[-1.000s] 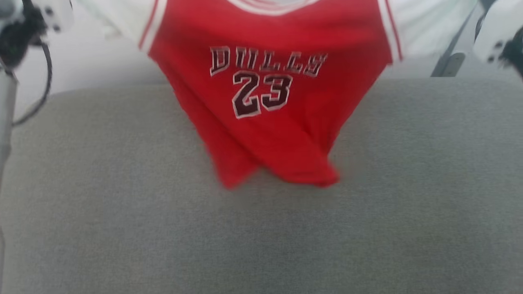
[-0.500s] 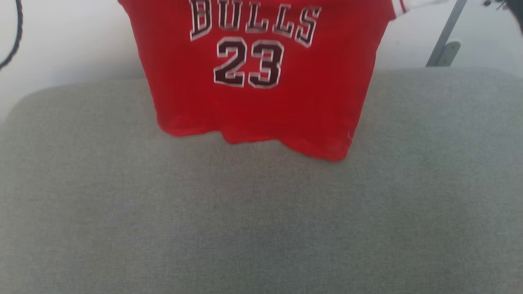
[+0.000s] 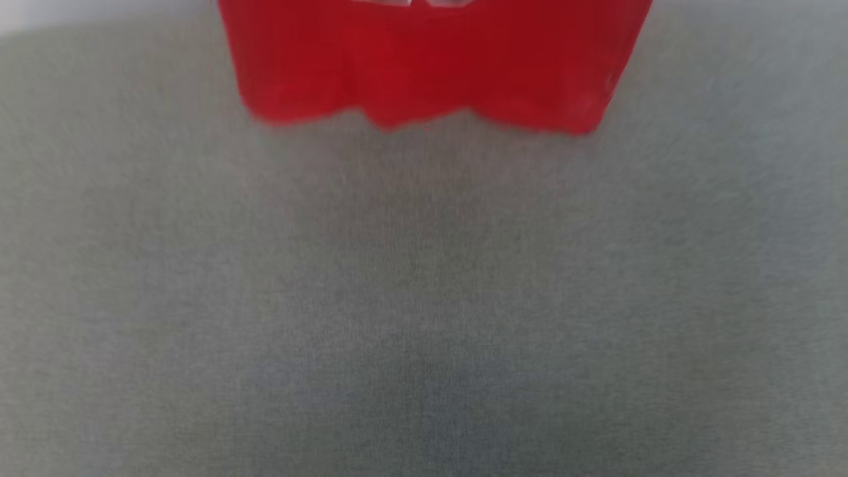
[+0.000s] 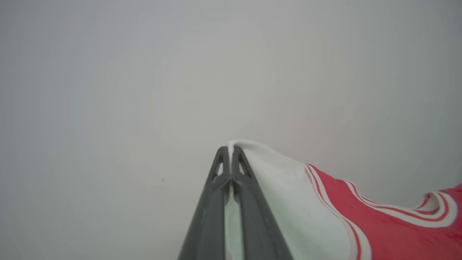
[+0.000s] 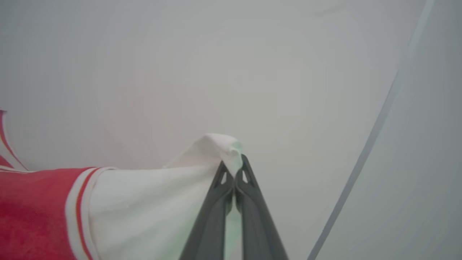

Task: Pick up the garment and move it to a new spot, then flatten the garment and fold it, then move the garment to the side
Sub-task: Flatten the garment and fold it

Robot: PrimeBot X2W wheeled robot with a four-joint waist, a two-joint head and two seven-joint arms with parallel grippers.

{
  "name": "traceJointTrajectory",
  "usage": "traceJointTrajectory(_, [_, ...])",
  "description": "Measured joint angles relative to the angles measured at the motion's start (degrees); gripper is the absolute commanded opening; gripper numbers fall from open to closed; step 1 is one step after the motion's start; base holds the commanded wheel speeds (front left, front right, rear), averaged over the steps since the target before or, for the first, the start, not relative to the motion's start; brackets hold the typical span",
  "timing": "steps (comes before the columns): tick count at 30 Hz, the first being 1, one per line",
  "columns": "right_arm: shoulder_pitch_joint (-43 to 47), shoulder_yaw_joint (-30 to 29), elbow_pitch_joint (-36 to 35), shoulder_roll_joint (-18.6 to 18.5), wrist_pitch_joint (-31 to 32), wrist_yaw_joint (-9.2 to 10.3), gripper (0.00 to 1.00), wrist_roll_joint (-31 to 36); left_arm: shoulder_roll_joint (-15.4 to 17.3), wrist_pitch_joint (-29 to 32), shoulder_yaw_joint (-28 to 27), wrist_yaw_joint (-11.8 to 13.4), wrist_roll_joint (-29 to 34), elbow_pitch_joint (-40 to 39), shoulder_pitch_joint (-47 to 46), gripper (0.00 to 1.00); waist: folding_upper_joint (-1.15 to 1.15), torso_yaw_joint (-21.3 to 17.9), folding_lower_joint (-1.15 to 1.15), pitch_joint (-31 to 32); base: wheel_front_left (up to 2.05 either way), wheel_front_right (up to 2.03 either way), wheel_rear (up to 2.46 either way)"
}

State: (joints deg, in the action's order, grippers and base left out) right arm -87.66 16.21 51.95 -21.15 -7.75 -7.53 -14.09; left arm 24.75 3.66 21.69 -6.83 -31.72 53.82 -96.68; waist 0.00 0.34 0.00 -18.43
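Your left gripper (image 4: 230,150) and right gripper (image 5: 234,169) each pinch a white sleeve of the red garment (image 3: 424,66), its blurred hem hanging over the grey fabric surface's (image 3: 424,298) far part.

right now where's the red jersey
The garment hangs at the top centre of the head view over the grey cushion, held between the left gripper and the right gripper, each shut on its white cloth.

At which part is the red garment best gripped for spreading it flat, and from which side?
Probably the white sleeve tips, each from its own outer side. The left gripper and right gripper pinch them so, and the garment hangs wide, hem nearly level.
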Motion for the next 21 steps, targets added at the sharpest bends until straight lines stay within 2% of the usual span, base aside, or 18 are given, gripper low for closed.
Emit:
traceJointTrajectory(3, [-3.8, -2.5, 2.1, 0.1, -4.9, 0.00, 0.00, 3.8, -0.5, -4.3, 0.2, 0.0, 0.8, 1.0, -4.0, 0.00, 0.00, 0.3, 0.00, -3.8, 0.00, 0.00, 0.00])
traceJointTrajectory(7, [-7.1, -7.4, 2.3, 0.3, -7.0, 0.00, 0.00, 10.2, -1.1, -11.4, -0.2, -0.1, 1.0, 2.3, -7.8, 0.00, 0.00, 0.9, 0.00, -8.5, 0.00, 0.00, 0.00])
traceJointTrajectory(11, [-6.8, -12.5, -7.0, 1.4, -7.2, 0.00, 0.00, 17.4, -1.4, -17.5, -0.7, -0.2, 1.6, 2.6, -9.8, 0.00, 0.00, 2.0, 0.00, -11.5, 0.00, 0.00, 0.00])
traceJointTrajectory(13, [-5.2, -13.9, -9.9, 2.4, -7.4, 0.00, 0.00, 19.5, -1.6, -18.2, -1.5, -0.2, 1.4, 2.6, -9.9, 0.00, 0.00, 2.9, 0.00, -12.1, 0.00, 0.00, 0.00])
traceJointTrajectory(16, [-0.7, -13.8, -9.9, 3.7, -7.3, -0.03, 0.00, 21.1, -1.9, -18.5, -1.4, -0.4, 0.5, 3.2, -8.0, 0.00, 0.00, 3.8, 0.00, -11.8, 0.00, 0.00, 0.00])
traceJointTrajectory(21, [4.8, -11.7, -8.5, 2.9, -7.4, -0.02, 0.00, 19.6, -2.6, -17.2, 2.8, -0.6, -1.2, 3.5, -0.6, 0.00, 0.00, 4.7, 0.00, -9.4, 0.00, 0.00, 0.00])
